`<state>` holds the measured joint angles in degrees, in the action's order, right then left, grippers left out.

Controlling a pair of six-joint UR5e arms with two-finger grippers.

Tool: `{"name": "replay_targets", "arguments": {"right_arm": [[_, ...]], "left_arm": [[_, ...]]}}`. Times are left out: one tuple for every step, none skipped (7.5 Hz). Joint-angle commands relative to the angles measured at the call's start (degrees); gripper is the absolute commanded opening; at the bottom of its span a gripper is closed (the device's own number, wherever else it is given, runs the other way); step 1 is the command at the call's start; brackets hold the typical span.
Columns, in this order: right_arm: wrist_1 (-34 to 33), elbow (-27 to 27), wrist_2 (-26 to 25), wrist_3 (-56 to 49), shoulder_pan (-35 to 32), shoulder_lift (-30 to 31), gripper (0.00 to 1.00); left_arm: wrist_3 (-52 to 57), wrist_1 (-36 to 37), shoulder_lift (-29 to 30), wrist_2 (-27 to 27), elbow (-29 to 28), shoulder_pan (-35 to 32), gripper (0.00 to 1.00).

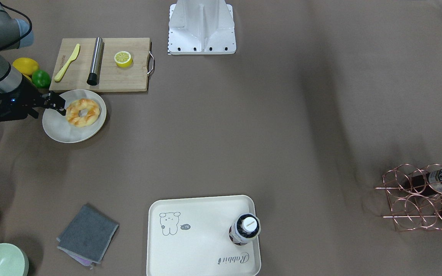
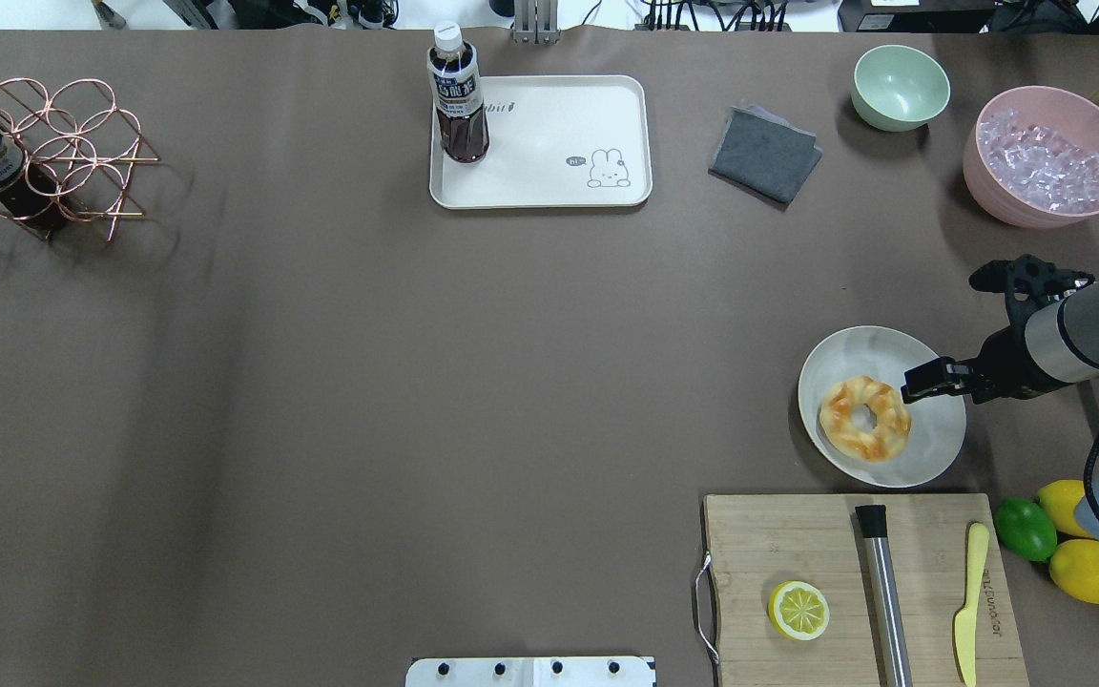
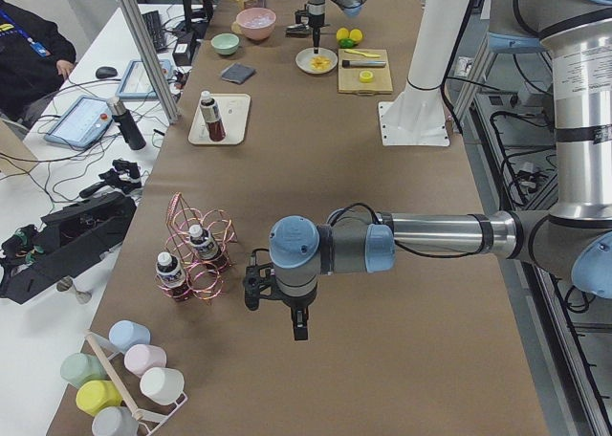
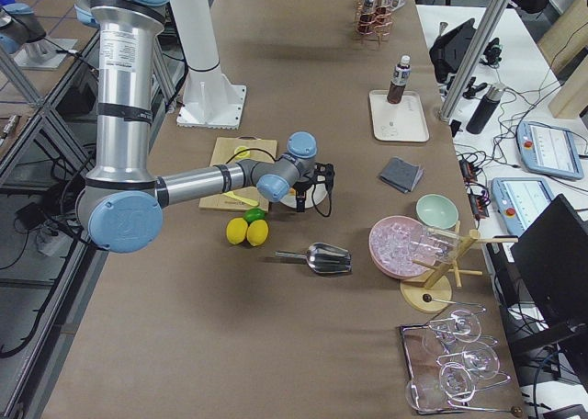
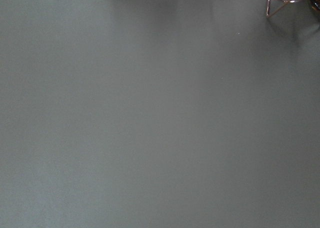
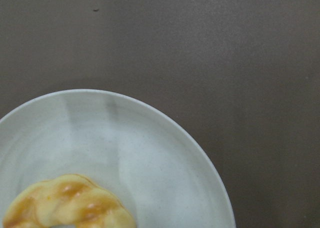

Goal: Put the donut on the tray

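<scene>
The donut (image 2: 883, 439), twisted and golden-brown, lies on a round off-white plate (image 2: 931, 448) at the right of the overhead view. It also shows in the front view (image 1: 73, 115) and at the bottom of the right wrist view (image 6: 65, 203). My right gripper (image 2: 922, 382) hovers over the plate's rim right beside the donut, its jaws wide open and empty. The cream tray (image 2: 549, 143) lies at the far middle, with a dark drink bottle (image 2: 457, 95) standing on its left end. My left gripper (image 3: 296, 321) shows only in the exterior left view, over bare table; I cannot tell if it is open.
A wooden cutting board (image 2: 798, 544) with a half lemon (image 2: 798, 610), a steel cylinder and a yellow knife lies just near of the plate. Lemons and a lime (image 2: 1026, 528) lie beside it. A grey cloth (image 2: 764, 153), green bowl (image 2: 900, 86) and pink ice bowl (image 2: 1046, 157) stand far right. A copper rack (image 2: 34, 153) stands far left.
</scene>
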<state>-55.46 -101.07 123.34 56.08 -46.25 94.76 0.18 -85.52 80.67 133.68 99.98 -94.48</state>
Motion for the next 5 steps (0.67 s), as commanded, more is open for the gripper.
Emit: {"name": "replay_targets", "arguments": {"right_arm": [[0.1, -0.1, 0.1, -0.1, 0.0, 0.4, 1.0], [0.1, 0.1, 0.1, -0.4, -0.1, 0.6, 0.98], [0.1, 0.1, 0.1, -0.6, -0.1, 1.0, 0.96], [0.1, 0.2, 0.1, -0.4, -0.1, 1.1, 0.75], [0.1, 0.3, 0.1, -0.4, -0.1, 1.5, 0.25]], "left_arm": [[0.0, 0.0, 1.8, 0.1, -1.6, 0.0, 0.98], [0.0, 0.0, 1.8, 0.0, -1.7, 0.0, 0.98], [0.0, 0.0, 1.7, 0.1, -1.6, 0.0, 0.98], [0.0, 0.0, 1.8, 0.0, -1.6, 0.0, 0.98], [0.0, 0.0, 1.7, 0.1, -1.6, 0.0, 0.98]]}}
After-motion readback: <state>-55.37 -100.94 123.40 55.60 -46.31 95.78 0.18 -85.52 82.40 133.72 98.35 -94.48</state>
